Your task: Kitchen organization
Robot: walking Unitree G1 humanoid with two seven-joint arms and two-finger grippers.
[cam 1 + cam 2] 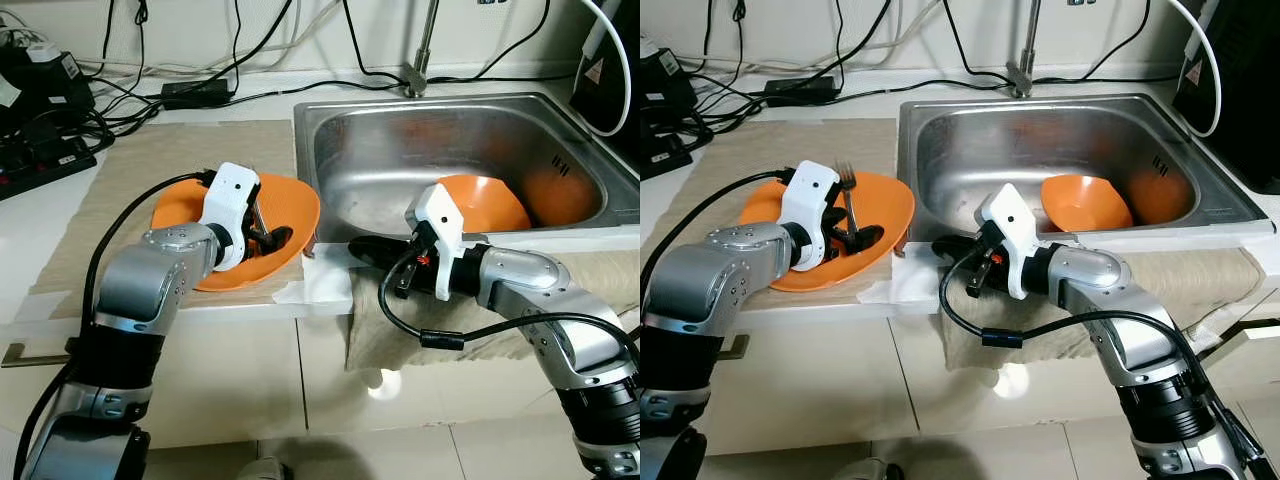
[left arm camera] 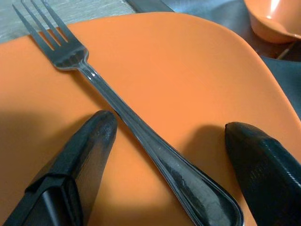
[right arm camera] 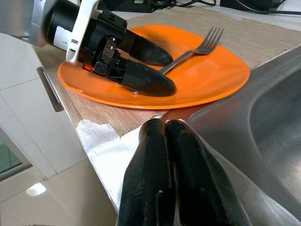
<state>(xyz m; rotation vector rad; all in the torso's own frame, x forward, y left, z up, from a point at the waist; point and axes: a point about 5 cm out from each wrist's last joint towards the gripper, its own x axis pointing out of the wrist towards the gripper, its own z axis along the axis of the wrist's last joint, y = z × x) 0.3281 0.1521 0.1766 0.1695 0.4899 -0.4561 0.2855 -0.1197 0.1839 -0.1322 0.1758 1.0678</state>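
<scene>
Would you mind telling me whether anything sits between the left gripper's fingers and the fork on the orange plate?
Nothing visible does. The left gripper is open, one finger on each side of the fork handle, which lies flat on the orange plate with bare plate between.

fork (image 2: 136,127) on orange plate (image 2: 188,70) | left end effector (image 2: 171,160) astride handle, seemingly untouching

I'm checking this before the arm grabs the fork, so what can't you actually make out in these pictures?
- Fork: handle end cut off by the left wrist view's edge; in the left eye view the left gripper hides most of it.
- Contact: whether the open fingers touch the plate cannot be told.
- Bowl: its near side sits behind the right gripper.
</scene>
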